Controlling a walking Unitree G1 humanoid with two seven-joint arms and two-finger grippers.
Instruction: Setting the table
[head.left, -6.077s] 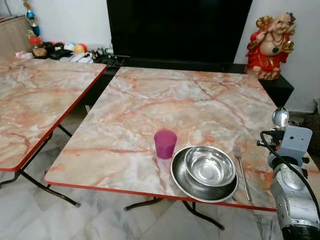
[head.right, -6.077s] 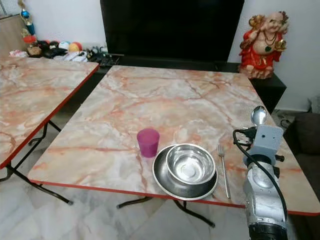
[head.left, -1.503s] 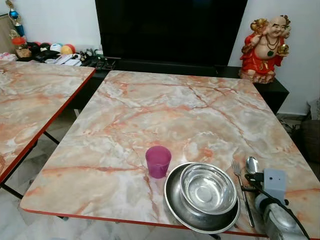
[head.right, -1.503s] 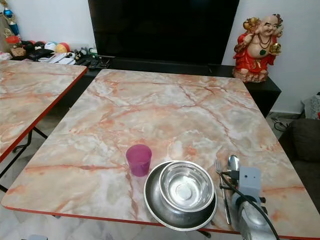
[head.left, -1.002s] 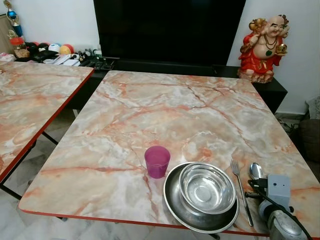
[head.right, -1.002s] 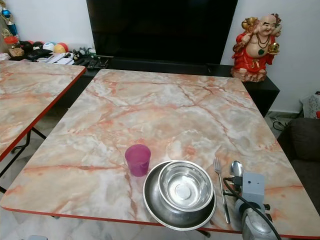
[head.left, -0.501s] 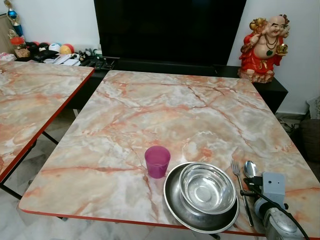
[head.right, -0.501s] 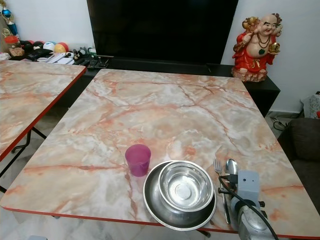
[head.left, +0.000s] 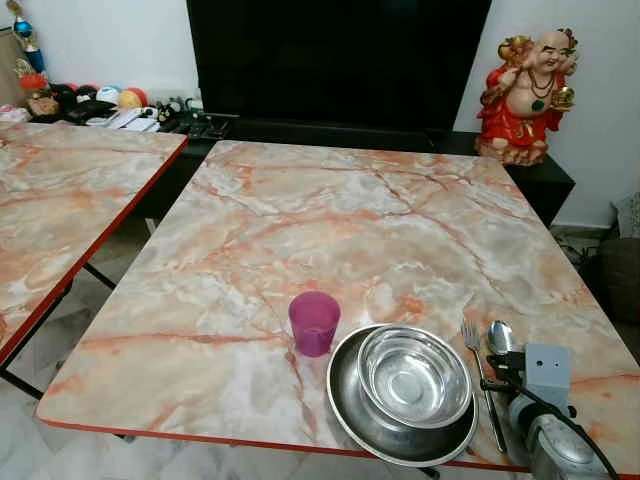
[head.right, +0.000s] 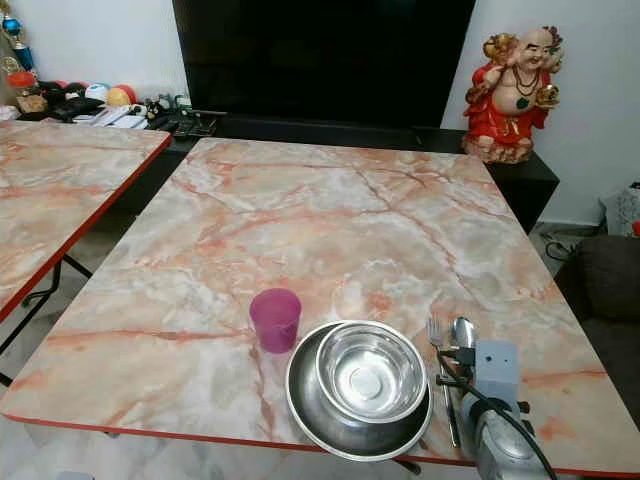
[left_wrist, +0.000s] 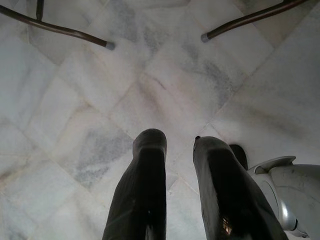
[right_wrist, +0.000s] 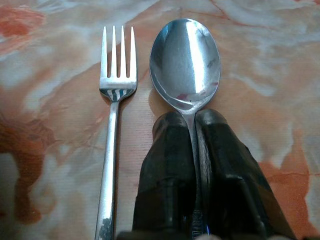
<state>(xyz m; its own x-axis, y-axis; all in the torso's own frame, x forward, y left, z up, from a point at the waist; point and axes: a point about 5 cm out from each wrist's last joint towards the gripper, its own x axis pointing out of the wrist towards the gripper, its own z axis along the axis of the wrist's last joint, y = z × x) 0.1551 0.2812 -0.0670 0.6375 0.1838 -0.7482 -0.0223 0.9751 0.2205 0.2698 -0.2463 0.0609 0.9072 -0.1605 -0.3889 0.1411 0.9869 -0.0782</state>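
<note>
On the marble table (head.left: 350, 220), near its front edge, a steel bowl (head.left: 415, 362) sits inside a steel plate (head.left: 345, 400). A purple cup (head.left: 314, 322) stands just left of the plate. A fork (head.left: 480, 375) lies right of the plate. My right gripper (right_wrist: 189, 117) is shut on the handle of a spoon (right_wrist: 185, 62), low over the table, with the spoon's bowl beside the fork's tines (right_wrist: 118, 55) and parallel to the fork. The spoon (head.left: 500, 335) pokes out ahead of my right wrist (head.left: 545, 370). My left gripper (left_wrist: 180, 145) hangs over the floor, open and empty.
A second marble table (head.left: 60, 200) stands to the left across a gap of tiled floor. Behind are a large black TV (head.left: 340, 60), a low dark cabinet and a red statue (head.left: 525, 85). Metal table legs (left_wrist: 75, 35) cross the floor near my left gripper.
The spoon, held up high at the table's right six seconds ago, is now down beside the fork. Before coming to rest, my right gripper shifted slightly left towards the fork.
</note>
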